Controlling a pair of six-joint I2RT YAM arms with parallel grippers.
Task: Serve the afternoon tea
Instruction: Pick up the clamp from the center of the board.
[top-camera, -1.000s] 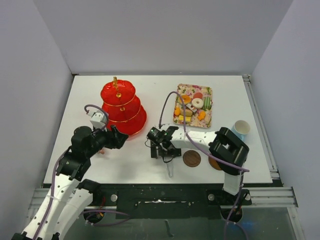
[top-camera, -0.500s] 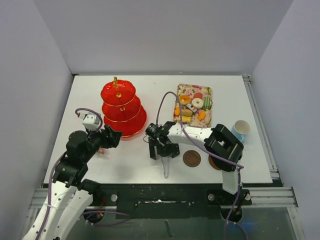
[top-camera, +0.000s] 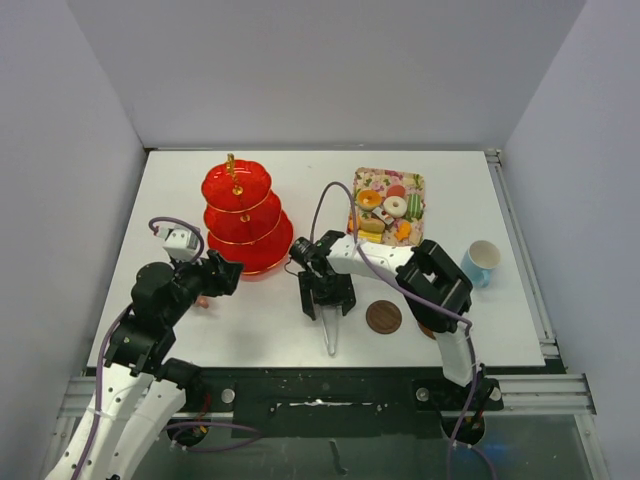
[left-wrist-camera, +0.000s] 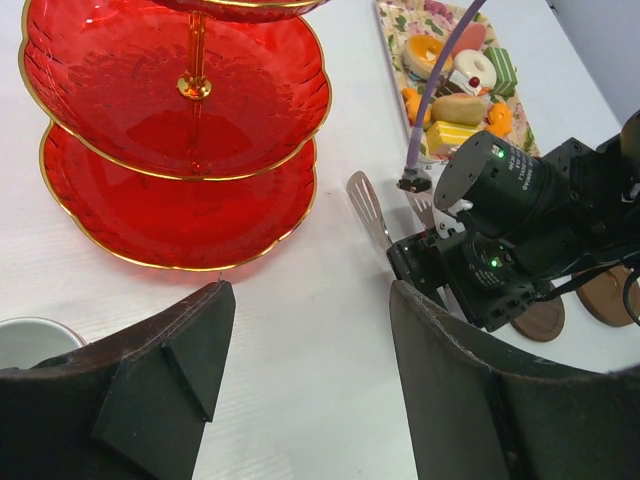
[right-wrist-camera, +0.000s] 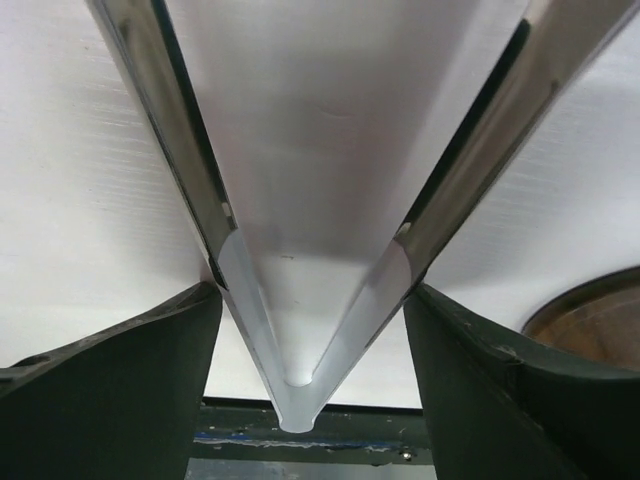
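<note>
The red three-tier stand (top-camera: 243, 225) (left-wrist-camera: 180, 130) stands at the back left. My left gripper (top-camera: 225, 272) (left-wrist-camera: 310, 295) hovers open just in front of it with nothing between its fingers. A pink cup (top-camera: 204, 300) (left-wrist-camera: 30, 340) peeks out beside the left arm. Cakes and sweets fill a flowered tray (top-camera: 387, 210) (left-wrist-camera: 455, 90). My right gripper (top-camera: 325, 300) (right-wrist-camera: 310, 290) points down at the table's middle, its fingers against both arms of metal tongs (top-camera: 330, 335) (right-wrist-camera: 245, 300). A brown saucer (top-camera: 383, 317) (right-wrist-camera: 590, 315) lies to the right.
A second saucer (top-camera: 428, 328) is partly hidden under the right arm. The light-blue cup (top-camera: 482, 260) stands at the right side of the table. The tongs' hinge end reaches the table's near edge. The right arm's cable loops above the tray.
My right gripper has stayed almost in place and has closed from wide open onto the tongs' arms. The left gripper pulled back slightly from the stand, then stayed still.
</note>
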